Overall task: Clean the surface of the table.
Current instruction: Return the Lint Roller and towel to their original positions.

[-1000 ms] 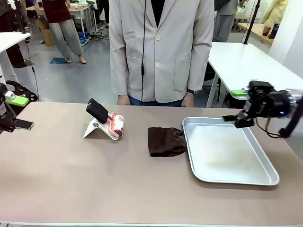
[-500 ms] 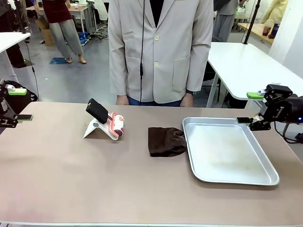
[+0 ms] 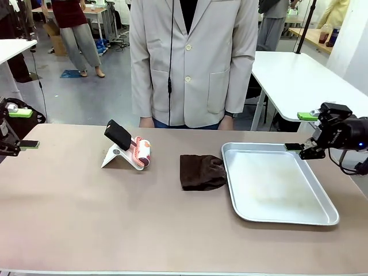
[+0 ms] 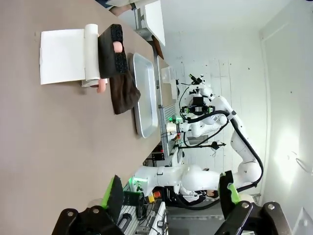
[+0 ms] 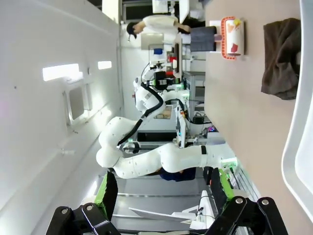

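Hovering at the table's (image 3: 86, 218) two ends, both grippers stood with their fingers spread wide and nothing between them. The left gripper (image 3: 23, 127) hung at the left edge, its green-padded fingers (image 4: 114, 195) parted, with the taupe tabletop (image 4: 54, 147) stretching away ahead of them. Farther along that line lay a white stand (image 3: 115, 157) bearing a black sponge (image 3: 119, 135), a small red and white roller (image 3: 142, 153) just beside it, then a dark brown cloth (image 3: 198, 171) touching the metal tray (image 3: 287, 213). The right gripper (image 3: 303, 131) was poised above the tray's far right corner, its fingers (image 5: 107, 193) equally wide; beyond them the cloth (image 5: 280, 58) and roller (image 5: 233, 37) lay well apart. A person in a pale jacket (image 3: 192, 63) stood at the far side.
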Controlling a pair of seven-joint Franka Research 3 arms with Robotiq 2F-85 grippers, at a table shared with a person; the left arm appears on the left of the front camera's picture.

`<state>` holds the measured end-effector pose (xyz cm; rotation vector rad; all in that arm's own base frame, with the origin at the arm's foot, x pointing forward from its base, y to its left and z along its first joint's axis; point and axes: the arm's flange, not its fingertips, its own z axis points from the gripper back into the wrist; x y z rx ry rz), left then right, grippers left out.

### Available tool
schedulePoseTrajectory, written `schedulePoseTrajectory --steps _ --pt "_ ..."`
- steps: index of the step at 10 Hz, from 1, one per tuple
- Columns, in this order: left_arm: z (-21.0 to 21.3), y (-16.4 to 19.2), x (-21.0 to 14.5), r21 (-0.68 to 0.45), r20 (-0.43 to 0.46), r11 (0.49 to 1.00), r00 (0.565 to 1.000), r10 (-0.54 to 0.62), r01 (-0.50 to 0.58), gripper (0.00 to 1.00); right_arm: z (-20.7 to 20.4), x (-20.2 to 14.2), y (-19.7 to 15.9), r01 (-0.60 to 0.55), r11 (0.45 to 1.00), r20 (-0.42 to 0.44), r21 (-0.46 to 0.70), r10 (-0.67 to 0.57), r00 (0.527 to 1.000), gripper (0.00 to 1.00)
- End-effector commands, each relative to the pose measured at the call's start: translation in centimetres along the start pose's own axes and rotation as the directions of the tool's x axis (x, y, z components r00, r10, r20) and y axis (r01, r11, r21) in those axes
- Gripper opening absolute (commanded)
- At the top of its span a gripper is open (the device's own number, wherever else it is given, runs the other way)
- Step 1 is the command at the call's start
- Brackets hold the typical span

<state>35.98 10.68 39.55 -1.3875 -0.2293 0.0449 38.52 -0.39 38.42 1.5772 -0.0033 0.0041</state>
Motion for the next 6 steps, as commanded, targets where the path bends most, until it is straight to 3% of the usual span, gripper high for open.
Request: schedulePoseTrajectory --steps 1,6 --pt "0.11 0.03 -0.60 -0.005 -0.003 1.000 1.000 -0.017 0.017 1.00 0.03 0.37 0.37 -0.005 1.000 -0.009 0.008 0.005 1.000 1.00" --pt "0.11 0.03 -0.60 -0.005 -0.003 1.000 1.000 -0.017 0.017 1.00 0.03 0.37 0.37 -0.005 1.000 -0.009 0.008 0.005 1.000 1.00"
